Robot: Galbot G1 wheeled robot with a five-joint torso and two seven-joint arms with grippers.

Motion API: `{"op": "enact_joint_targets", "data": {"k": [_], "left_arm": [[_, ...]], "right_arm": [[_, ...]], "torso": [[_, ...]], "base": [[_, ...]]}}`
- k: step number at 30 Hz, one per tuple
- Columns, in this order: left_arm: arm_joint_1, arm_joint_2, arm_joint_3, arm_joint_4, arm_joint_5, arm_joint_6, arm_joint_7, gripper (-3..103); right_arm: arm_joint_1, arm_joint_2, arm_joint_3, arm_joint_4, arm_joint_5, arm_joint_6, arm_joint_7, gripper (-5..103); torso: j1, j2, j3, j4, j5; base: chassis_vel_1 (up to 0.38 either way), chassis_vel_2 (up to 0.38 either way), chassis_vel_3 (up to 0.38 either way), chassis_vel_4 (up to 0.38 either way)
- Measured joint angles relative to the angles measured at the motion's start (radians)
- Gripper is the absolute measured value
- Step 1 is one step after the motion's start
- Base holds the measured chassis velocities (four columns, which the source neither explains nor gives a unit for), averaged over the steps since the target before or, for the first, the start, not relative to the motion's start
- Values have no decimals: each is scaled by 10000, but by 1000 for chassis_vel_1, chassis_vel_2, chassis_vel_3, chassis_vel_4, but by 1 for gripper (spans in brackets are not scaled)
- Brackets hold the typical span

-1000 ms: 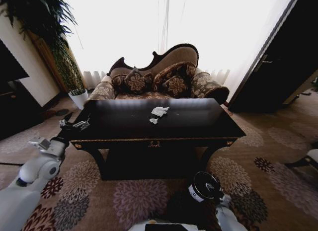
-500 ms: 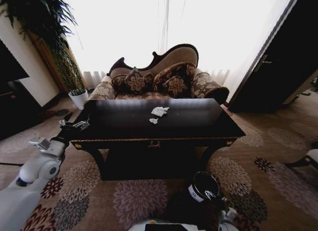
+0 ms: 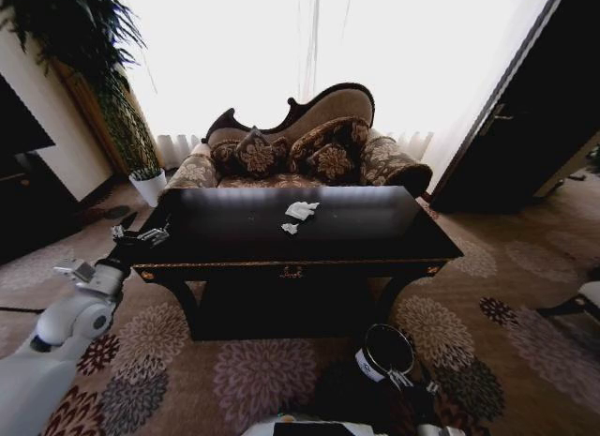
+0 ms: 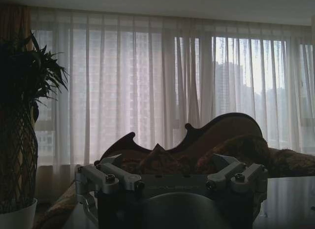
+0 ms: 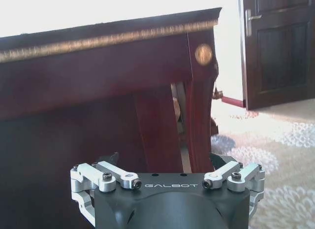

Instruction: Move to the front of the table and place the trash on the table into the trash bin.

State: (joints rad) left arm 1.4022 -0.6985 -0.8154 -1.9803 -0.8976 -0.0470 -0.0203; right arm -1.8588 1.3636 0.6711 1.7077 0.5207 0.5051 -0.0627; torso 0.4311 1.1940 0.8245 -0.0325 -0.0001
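We stand before the big dark shiny wooden table, with open carpet around its edges. Our left gripper hovers beside its left corner; we cannot tell how wide its fingers are. White crumpled paper wads lie far right of it. The small black round trash bin touches our low right gripper.

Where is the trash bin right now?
In the head view, the trash bin stands on the carpet before the table, toward the robot's right.

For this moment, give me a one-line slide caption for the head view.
Robot faces the dark table with two white paper wads on top, black trash bin on the carpet, left pincer at its corner.
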Motion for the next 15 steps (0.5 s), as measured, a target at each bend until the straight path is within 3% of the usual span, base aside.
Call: {"op": "enact_joint_targets", "data": {"k": [15], "left_arm": [[0,0,0,0,0,0,0,100]], "right_arm": [[-737,-608,1204,4215,1450,-2050,1201,100]], "torso": [[1,0,1,1,1]], "base": [[0,0,0,0]]}}
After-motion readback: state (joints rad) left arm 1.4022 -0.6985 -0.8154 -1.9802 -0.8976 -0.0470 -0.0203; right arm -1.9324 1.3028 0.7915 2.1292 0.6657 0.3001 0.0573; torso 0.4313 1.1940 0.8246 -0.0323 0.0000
